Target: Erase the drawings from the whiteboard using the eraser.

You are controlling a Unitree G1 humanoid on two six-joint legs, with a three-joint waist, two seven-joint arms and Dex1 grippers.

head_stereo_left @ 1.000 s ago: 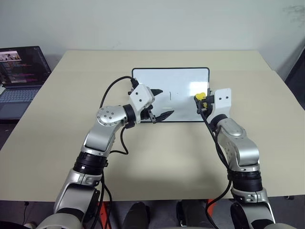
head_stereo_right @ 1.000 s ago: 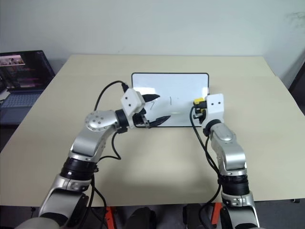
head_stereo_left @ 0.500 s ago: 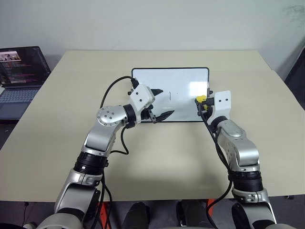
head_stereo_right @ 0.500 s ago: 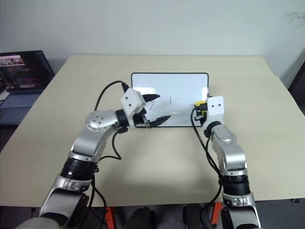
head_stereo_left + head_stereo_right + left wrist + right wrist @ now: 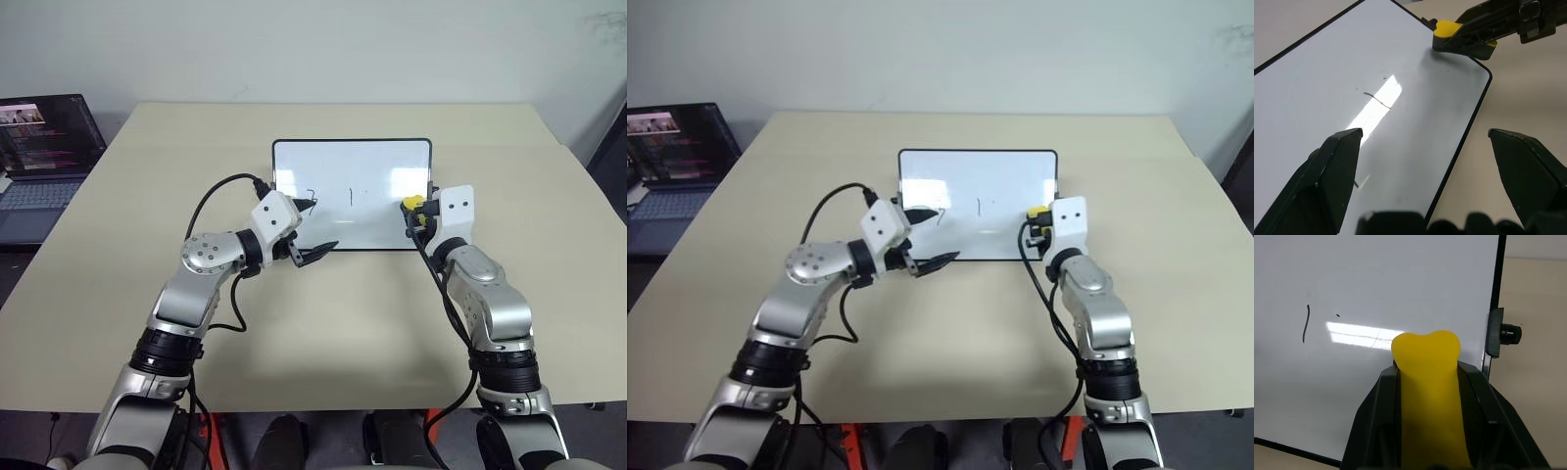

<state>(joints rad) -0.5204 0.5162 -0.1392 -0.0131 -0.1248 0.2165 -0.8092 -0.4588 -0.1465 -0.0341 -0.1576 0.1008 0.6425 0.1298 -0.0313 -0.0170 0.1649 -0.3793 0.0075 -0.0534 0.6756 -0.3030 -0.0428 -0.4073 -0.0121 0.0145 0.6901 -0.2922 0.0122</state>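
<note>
eraser (image 5: 1431, 396): yellow, pinched in right gripper (image 5: 415, 210), at whiteboard's (image 5: 372, 162) 3 o'clock edge
drawings (image 5: 350, 196): two marks visible, board's centre and 9 o'clock side
left gripper (image 5: 312, 229): fingers apart, empty, board's 8 o'clock corner

A beige table (image 5: 343, 323) carries the whiteboard (image 5: 372, 166).

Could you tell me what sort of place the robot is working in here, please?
Probably an office or a lab room: a plain beige table against a bare pale wall, an open laptop on a side surface, and a small whiteboard standing on the table.
</note>
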